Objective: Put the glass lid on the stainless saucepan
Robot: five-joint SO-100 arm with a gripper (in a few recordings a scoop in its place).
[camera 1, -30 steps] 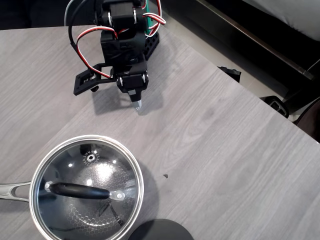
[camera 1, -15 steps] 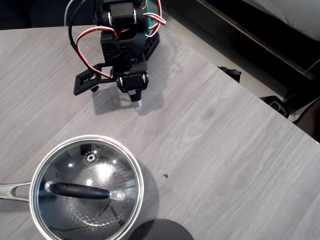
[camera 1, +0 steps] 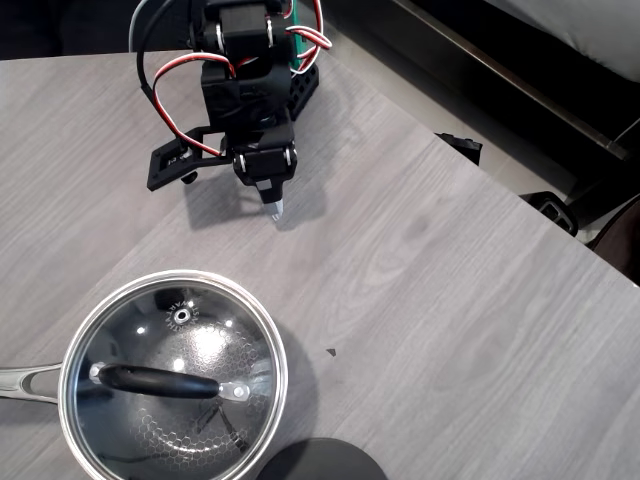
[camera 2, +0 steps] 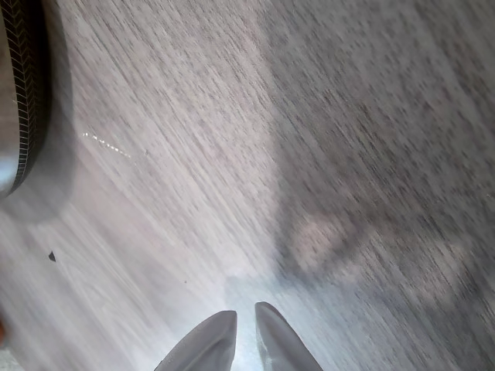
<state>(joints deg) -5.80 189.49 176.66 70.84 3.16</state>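
Observation:
In the overhead view the glass lid rests flat on the stainless saucepan at the lower left, its black bar handle lying across the middle. The pan's long steel handle sticks out to the left edge. My gripper hangs folded near the arm's base at the top, well apart from the pan, fingertips together and holding nothing. In the wrist view the two fingertips meet at the bottom over bare wood, and the saucepan's rim curves at the top left.
A dark opaque round object lies at the bottom edge beside the pan. The grey wood table ends along a diagonal edge at the upper right, with dark floor and furniture beyond. The arm's black base stands at the top.

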